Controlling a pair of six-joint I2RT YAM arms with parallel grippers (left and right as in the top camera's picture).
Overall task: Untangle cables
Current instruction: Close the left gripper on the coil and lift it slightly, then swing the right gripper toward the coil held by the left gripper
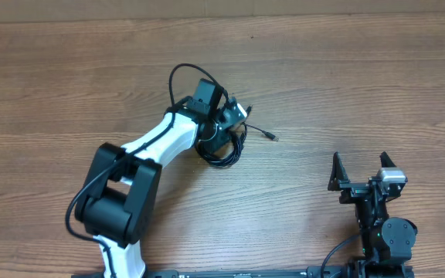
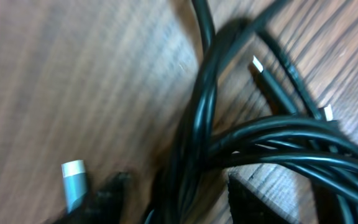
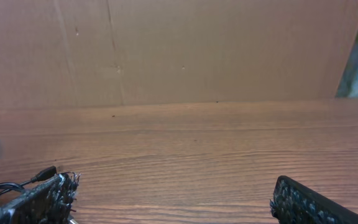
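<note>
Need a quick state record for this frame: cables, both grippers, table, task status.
cables: cables, black cords bunched in one tangled bundle near the table's middle
stray end: plug end sticks out of the bundle toward the right arm's side
left gripper: left gripper open, fingers straddling the bundle, no clamp visible
right gripper: right gripper open, empty, well apart from the cables
table: table, wood grain
task status: cords not yet separated

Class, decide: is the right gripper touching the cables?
Apart. The overhead view shows the right gripper, open, well to the side of the cables, with a wide stretch of bare table between them.
</note>
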